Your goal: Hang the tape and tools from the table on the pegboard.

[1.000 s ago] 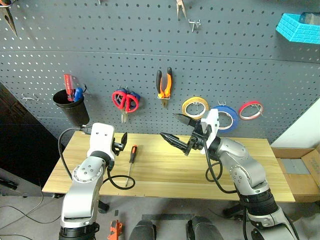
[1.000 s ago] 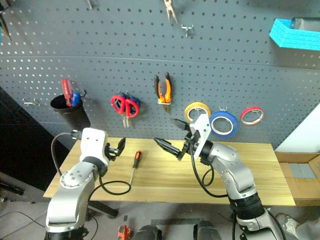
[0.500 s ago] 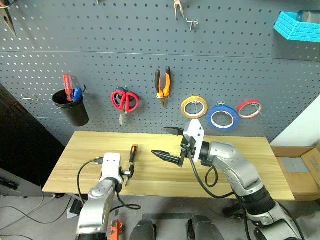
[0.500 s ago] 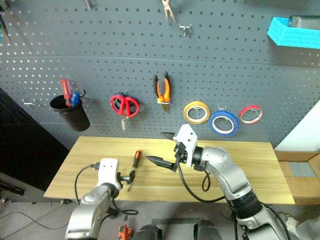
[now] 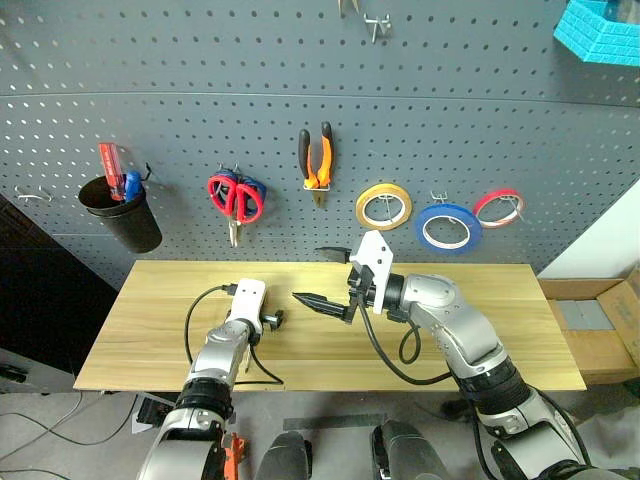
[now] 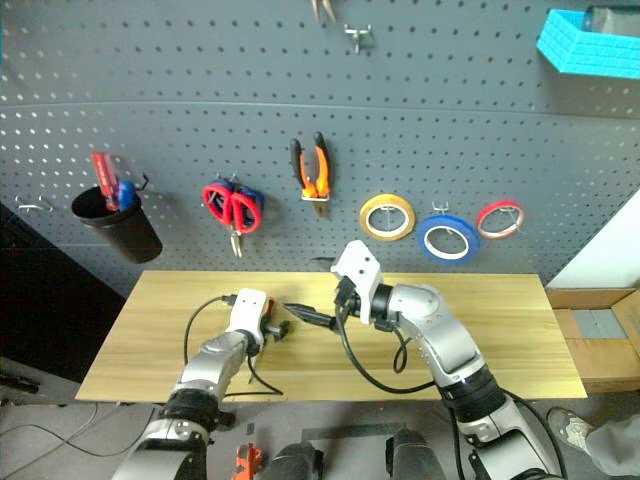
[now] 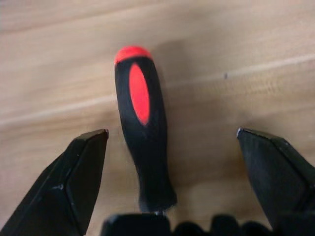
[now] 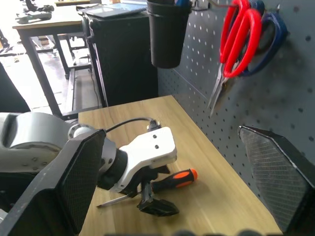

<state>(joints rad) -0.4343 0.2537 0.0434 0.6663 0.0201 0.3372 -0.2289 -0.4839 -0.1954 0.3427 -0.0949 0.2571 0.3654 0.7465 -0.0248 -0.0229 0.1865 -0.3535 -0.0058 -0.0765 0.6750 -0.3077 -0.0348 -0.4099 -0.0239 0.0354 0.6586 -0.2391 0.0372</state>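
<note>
Left wrist view: item, screwdriver (image 7: pixel 142 147), lay flat on the worktop (image 5: pixel 150 320) between the two spread fingers (image 7: pixel 74 182) of the left claw (image 5: pixel 268 322), touching neither. Claw stood fully open, low over the handle. Judged step: closing on the handle. To be done well, the claw wanted to settle a little lower and stay centred on the thick black part, so that the round handle would not roll out sideways as the fingers met it; a grip near the middle would leave the shaft free for hanging.

Description: short stout handle, black with an orange-red oval inlay and an orange-red cap at the far end; thin bare metal shaft, pointing back towards the robot.

Surroundings: right claw (image 5: pixel 335 280) open, holding nothing, raised over the worktop just beside the left. Pegboard (image 5: pixel 500 120) behind already carried red-handled scissors (image 5: pixel 232 195), orange-and-black pliers (image 5: pixel 319 163) and blue tape (image 5: pixel 447 226).
</note>
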